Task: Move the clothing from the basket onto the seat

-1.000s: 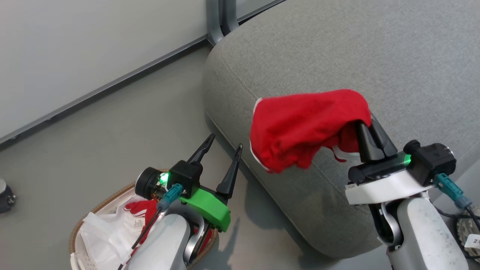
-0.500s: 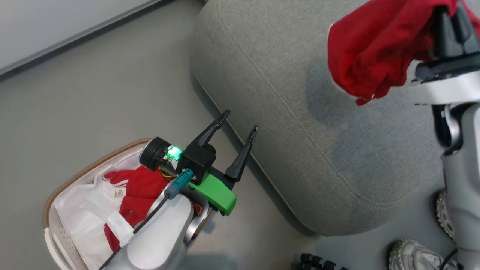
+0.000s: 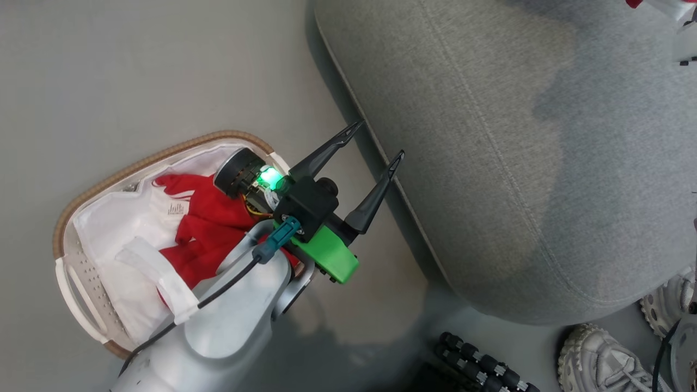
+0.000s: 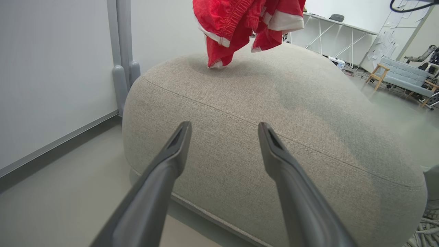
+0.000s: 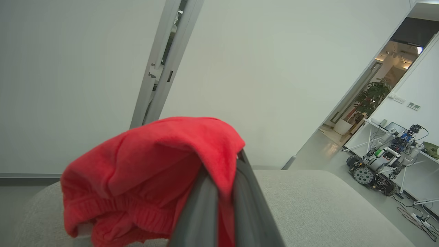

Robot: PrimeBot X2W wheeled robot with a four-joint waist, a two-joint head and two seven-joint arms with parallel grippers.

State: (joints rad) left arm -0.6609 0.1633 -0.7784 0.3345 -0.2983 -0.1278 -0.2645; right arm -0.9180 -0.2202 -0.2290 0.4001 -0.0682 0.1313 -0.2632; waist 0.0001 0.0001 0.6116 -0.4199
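Lowering the cloth until it pools on the cushion before letting go looks safest. The right gripper point(image 5: 224, 178) is clenched on a red garment point(image 5: 151, 161), which hangs just above the seat point(image 5: 308, 202). The left gripper point(image 3: 378, 140) is spread and empty, and behind it is the basket point(image 3: 158, 152) with the other red garment point(image 3: 209, 223).

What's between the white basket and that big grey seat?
In the head view, only bare floor separates the basket and the seat; the left gripper hangs open above that gap.
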